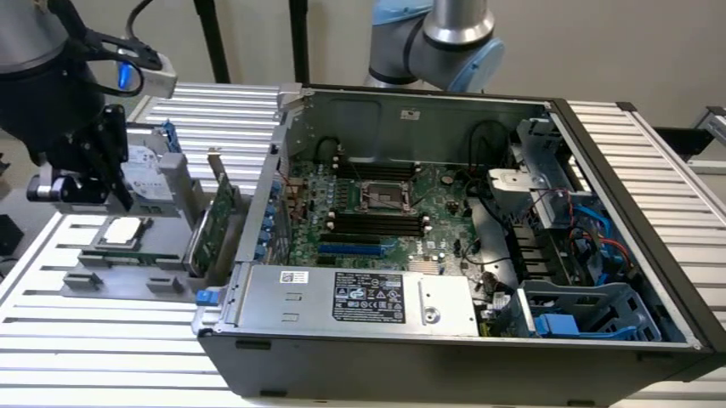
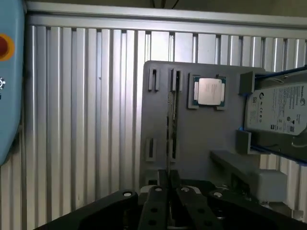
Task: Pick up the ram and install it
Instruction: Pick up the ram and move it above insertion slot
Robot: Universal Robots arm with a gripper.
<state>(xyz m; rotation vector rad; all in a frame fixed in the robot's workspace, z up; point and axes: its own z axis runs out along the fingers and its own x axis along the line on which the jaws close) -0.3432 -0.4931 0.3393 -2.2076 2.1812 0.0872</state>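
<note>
- The gripper (image 1: pixel 82 197) hangs at the exterior view's left, above the gray fixture tray (image 1: pixel 125 279). In the wrist view its fingers (image 2: pixel 159 188) are drawn close together around a thin edge. That edge is the ram (image 2: pixel 169 124), seen edge-on and running above 1 pair of the tray's slots into the narrow gap between the fingers, so it looks pinched.
- The step in hand looks like the carry away from the tray. To do it well, I judge the grip should sit square on the board's flat faces, and any move should stay clear of the slots so the stick neither twists nor drags.
- Just beside the ram's slots lies the square silver processor (image 1: pixel 122 231), and near it the hard drive (image 1: pixel 148 174) lies flat. Both are close enough to warrant a high, clear path.
- Further right, the green expansion card (image 1: pixel 221 225) stands between the tray and the open computer case (image 1: pixel 454 365).
- Inside the case, the long black memory slots (image 1: pixel 375 223) lie on the motherboard (image 1: pixel 445 191), above the power supply (image 1: pixel 352 297).
- Everything rests on a ribbed aluminium table (image 1: pixel 102 357), whose grooves give the tray a firm, level seat.
- A 2nd arm (image 1: pixel 437 42) stands behind the case against a plain beige wall (image 1: pixel 613 42).
</note>
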